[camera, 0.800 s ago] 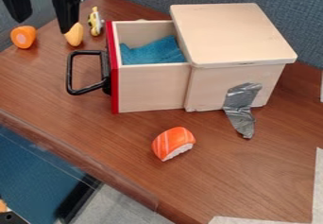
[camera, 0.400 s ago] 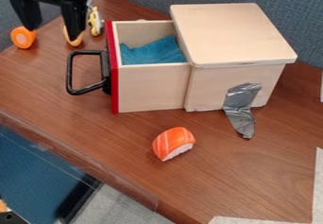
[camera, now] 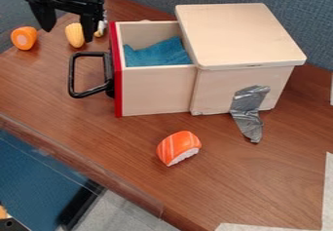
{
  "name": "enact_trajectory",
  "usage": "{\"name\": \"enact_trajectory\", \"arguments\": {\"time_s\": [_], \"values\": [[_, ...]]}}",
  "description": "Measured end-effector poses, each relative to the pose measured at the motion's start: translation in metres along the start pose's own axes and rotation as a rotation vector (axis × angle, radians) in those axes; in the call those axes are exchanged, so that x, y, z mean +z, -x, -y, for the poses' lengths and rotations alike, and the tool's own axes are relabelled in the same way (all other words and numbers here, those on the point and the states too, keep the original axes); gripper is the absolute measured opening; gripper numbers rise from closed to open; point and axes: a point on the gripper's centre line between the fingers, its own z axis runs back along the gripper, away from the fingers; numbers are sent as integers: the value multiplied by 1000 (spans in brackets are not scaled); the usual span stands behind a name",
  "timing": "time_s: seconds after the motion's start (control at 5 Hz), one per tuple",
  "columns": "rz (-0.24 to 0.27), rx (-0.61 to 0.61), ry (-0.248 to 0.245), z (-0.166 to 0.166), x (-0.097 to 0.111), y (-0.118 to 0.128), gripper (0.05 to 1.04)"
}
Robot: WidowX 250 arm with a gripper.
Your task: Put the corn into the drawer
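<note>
gripper (camera: 67,35), spread wide, has shifted toward three o'clock; corn (camera: 74,35), on the table (camera: 123,147) near ten o'clock, now shows between its fingers, probably nearly lined up for grasping

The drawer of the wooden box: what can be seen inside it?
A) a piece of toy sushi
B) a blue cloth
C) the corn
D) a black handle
B: a rumpled blue cloth shows inside the open drawer, while the corn and the toy sushi are both outside it.
</note>
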Motion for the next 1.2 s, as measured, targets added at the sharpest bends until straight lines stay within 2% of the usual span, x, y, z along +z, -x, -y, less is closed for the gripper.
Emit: {"name": "enact_trajectory", "arguments": {"time_s": [0.2, 0.4, 0.6, 0.8, 1.2], "values": [[57, 104, -6, -1, -19, -18, 1000], [104, 184, -22, -5, -24, -39, 1000], [129, 241, -22, -8, -35, -60, 1000], [131, 297, -48, -18, -52, -70, 1000], [106, 337, -104, -32, -82, -73, 1000]]}}
